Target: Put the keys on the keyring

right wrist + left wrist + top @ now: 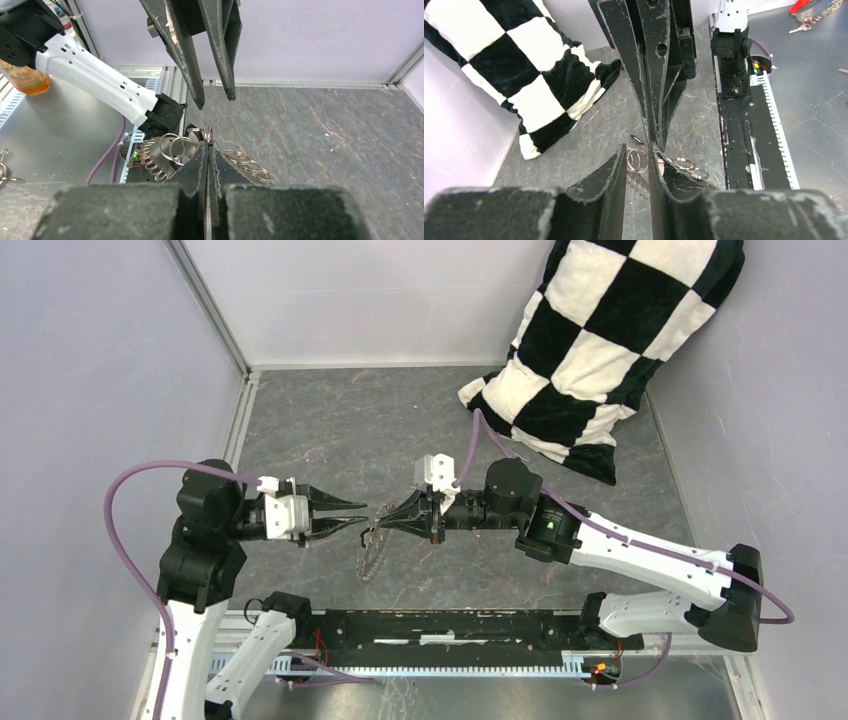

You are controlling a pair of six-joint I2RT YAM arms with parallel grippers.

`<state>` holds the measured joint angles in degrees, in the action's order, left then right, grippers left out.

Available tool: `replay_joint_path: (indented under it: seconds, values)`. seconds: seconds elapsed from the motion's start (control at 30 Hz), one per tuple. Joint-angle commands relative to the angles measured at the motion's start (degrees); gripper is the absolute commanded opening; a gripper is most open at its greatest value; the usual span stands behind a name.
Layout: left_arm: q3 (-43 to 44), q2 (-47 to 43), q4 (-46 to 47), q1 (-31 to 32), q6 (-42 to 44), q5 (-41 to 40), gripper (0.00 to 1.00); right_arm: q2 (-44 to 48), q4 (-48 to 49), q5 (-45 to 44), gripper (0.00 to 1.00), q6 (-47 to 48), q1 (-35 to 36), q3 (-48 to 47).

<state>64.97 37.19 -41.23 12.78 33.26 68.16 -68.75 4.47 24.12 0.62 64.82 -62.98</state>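
Observation:
The keyring (372, 552) is a dangling bunch of linked silvery rings, held above the table between the two grippers. My right gripper (383, 524) is shut on its top ring, with rings hanging on both sides of the closed fingers (207, 146). My left gripper (362, 514) is open, facing the right one tip to tip. Two of the rings (636, 161) show in the gap between its fingertips (638, 151). A small black item (637, 139) hangs with the rings; it may be one key. I see no other key in the bunch.
A black-and-white chequered cushion (600, 350) leans in the far right corner. A black rail (450, 625) runs along the near edge between the arm bases. Pale lilac walls close in the left, back and right sides.

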Motion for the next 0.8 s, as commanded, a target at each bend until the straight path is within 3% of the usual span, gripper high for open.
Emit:
replay_joint_path:
  seconds: [0.0, 0.3, 0.57, 0.77]
  values:
    - [0.48, 0.49, 6.59, 0.14, -8.38, 2.33, 0.29, 2.02, 16.8, 1.39, 0.0, -4.43, -0.17, 3.45]
    - [1.72, 0.92, 5.29, 0.14, -9.5, 4.34, 0.24, 2.77, 29.54, 0.23, 0.0, -7.28, -0.13, 9.49]
    - [-0.17, 1.62, 5.32, 0.14, -9.8, 5.32, 0.22, 1.77, 30.68, 1.69, 0.0, -7.69, -0.13, 8.67]
    - [-0.24, 1.61, 5.25, 0.14, -9.74, 4.7, 0.14, 1.9, 31.09, 1.36, 0.0, -7.76, -0.13, 8.85]
